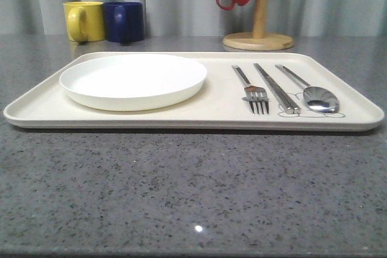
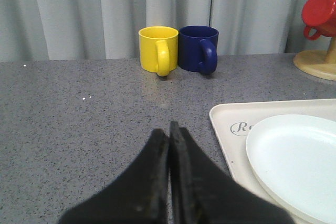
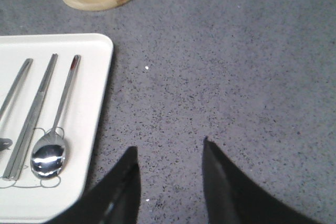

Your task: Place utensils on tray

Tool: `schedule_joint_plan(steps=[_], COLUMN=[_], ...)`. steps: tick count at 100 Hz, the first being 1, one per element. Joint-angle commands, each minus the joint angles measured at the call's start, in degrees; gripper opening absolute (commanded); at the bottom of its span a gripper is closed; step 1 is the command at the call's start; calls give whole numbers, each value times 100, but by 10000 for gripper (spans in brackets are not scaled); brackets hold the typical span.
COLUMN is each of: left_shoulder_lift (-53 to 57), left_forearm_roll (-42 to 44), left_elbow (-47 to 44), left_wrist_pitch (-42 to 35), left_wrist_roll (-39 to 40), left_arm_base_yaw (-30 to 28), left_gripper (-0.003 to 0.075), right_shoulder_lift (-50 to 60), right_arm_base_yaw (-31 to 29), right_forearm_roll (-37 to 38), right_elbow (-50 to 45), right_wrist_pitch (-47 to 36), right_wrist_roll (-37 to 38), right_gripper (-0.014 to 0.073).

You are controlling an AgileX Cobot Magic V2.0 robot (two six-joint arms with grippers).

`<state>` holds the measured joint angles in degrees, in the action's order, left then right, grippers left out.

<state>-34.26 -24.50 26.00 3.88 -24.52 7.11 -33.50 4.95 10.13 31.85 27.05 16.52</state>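
- The left gripper (image 2: 169, 129) has its jaws pressed together, holding nothing, over bare grey countertop (image 2: 79, 129).
- The cream tray (image 2: 223, 124) lies just beside those jaws, carrying a round white plate (image 2: 294, 161).
- The right gripper (image 3: 170, 153) has its jaws partly open and empty.
- Beside them on the tray lie the 3 utensils: spoon (image 3: 52, 148), chopsticks (image 3: 31, 124), fork (image 1: 254, 92).

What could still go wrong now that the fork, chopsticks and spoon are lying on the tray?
The spoon lies near the tray's right rim, and the open right gripper sits over the table just beside that edge, so a careless move could nudge the tray and shift it. The fork and chopsticks lie close together; a bump could make them overlap.
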Motion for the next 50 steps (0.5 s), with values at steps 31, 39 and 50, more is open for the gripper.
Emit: schedule_joint_plan(steps=[31,39,50], left_shoulder_lift=[-8,-8,-8], left_forearm_roll=[-17,-17,-17], left_elbow=[163,163,163], left_wrist_pitch=[-435,-435,-435], left_wrist_roll=[-2,-2,-2], left_arm_base_yaw=[17,17,17], left_gripper=[-18,-18,-18], right_shoulder_lift=[581,581,581], right_arm_base_yaw=[-29,-29,-29], right_forearm_roll=[144,144,144], right_elbow=[-280,-280,-280], right_wrist_pitch=[-1132,-1132,-1132], right_wrist_roll=[-71,-71,-71], right_gripper=[-69,-69,-69])
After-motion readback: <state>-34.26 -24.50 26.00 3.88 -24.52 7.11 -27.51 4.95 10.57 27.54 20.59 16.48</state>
